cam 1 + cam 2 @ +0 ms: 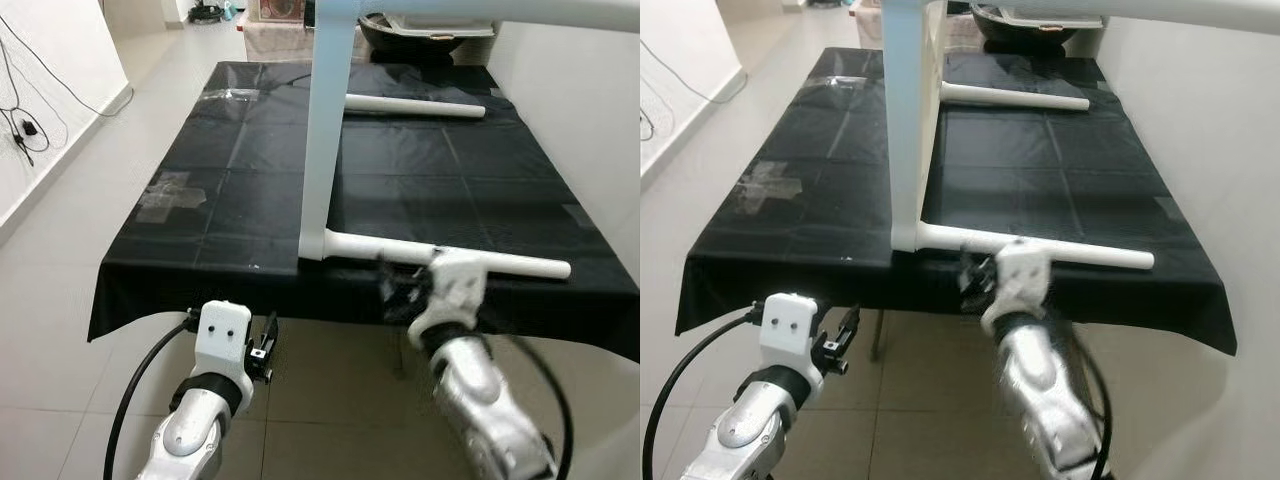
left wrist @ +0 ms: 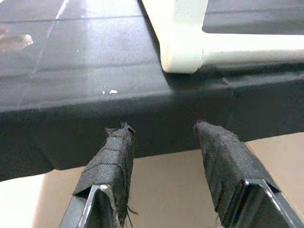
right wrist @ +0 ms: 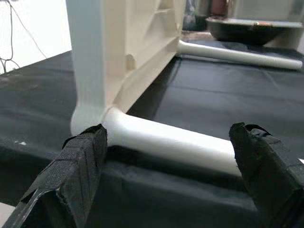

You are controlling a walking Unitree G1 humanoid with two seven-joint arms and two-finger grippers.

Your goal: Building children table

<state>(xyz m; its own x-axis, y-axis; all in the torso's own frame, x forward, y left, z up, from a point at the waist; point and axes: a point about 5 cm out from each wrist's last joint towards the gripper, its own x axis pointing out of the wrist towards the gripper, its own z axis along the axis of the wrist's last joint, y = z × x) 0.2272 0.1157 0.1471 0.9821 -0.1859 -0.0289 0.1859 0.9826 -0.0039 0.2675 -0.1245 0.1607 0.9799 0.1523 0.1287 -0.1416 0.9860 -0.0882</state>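
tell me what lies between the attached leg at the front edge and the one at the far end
Between the front leg and the far leg, the head views show bare black table cover.

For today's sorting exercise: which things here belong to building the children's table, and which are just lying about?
Job:
white plastic tabletop standing on edge
white tube leg fitted at its corner
white tube leg fitted at its far corner
right hand

Lying about:
dark bowl
wall cables

Before me a black cloth [image 1: 420,180] covers the tabletop, patched with clear tape [image 1: 170,195]. Pale tiled floor [image 1: 60,290] runs alongside, and cables [image 1: 20,125] hang down the white wall [image 1: 50,70].
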